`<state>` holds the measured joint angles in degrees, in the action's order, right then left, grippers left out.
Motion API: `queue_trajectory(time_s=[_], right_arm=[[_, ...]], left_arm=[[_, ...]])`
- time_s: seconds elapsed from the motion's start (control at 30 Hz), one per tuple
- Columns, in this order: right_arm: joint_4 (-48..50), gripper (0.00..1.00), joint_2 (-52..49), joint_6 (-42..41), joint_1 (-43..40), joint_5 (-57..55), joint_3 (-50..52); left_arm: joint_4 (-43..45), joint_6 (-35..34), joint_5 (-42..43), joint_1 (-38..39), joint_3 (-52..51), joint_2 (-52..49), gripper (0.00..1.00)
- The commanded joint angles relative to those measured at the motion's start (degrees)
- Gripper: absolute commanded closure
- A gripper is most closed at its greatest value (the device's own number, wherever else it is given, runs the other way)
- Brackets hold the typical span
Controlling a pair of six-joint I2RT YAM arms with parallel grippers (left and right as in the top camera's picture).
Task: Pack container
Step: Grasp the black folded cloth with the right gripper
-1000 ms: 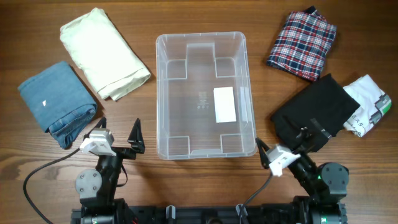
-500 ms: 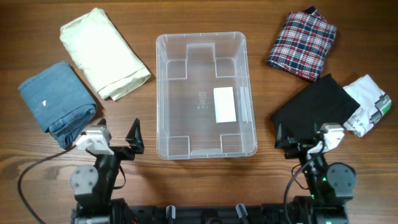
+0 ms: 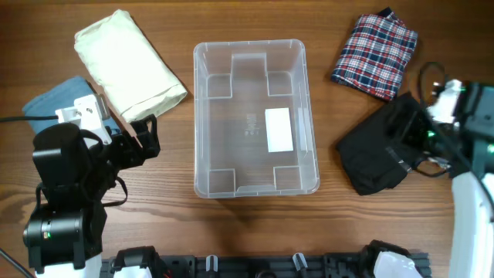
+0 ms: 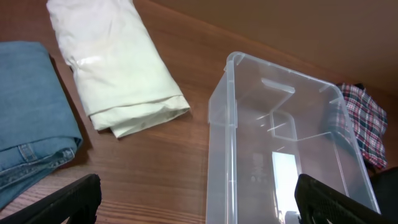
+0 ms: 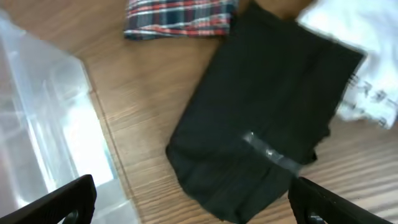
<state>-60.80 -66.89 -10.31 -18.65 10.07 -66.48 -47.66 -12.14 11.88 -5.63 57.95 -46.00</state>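
Wooden table [image 3: 231,232], clear container [image 3: 239,147], cream cloth [image 3: 127,66], jeans [image 4: 28,112], plaid shirt [image 3: 376,55], black garment [image 3: 378,158]

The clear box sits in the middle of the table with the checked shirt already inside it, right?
Not quite. The clear box does sit in the middle of the table, but the checked shirt lies outside it, beyond its far right corner. The overhead view shows only a white label inside.
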Motion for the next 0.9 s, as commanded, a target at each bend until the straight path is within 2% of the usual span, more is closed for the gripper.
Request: queue_trajectory(time_s=[0.0, 0.13, 0.27, 0.43, 0.57, 0.63, 0.67, 0.8, 0.87], right_arm=[[-0.33, 0.0, -2.47, 4.96, -11.82, 8.26, 1.16], [3.48, 0.0, -2.49, 5.77, -19.65, 10.38, 10.86], [17.81, 0.0, -3.69, 3.85, -22.62, 13.77, 25.35], [33.86, 0.0, -10.12, 0.98, -22.71, 12.74, 31.69], [37.7, 0.04, -17.97, 1.36, -22.56, 17.75, 31.74], [38.18, 0.15, -20.83, 1.7, -22.56, 20.57, 31.74], [38.73, 0.28, -21.66, 3.39, -22.56, 22.91, 31.74], [40.26, 0.92, -20.83, 4.33, -22.56, 32.63, 31.65], [40.33, 0.96, -19.3, 4.13, -22.56, 35.54, 31.52]], left_arm=[[0.02, -0.07, 0.04, 0.26, 1.16, 0.5, 0.0], [0.04, -0.07, 0.04, 0.26, 1.16, 0.5, 0.0], [0.04, -0.07, 0.04, 0.26, 1.16, 0.5, 0.0], [0.04, -0.09, 0.07, 0.26, 1.16, 0.5, 0.0], [0.02, -0.11, 0.07, 0.26, 1.16, 0.5, 0.0], [0.02, -0.11, 0.07, 0.26, 1.16, 0.5, 0.0], [0.02, -0.11, 0.07, 0.26, 1.16, 0.5, 0.0], [0.02, -0.13, 0.09, 0.26, 1.16, 0.5, 0.0], [0.02, -0.11, 0.09, 0.26, 1.16, 0.5, 0.0]])
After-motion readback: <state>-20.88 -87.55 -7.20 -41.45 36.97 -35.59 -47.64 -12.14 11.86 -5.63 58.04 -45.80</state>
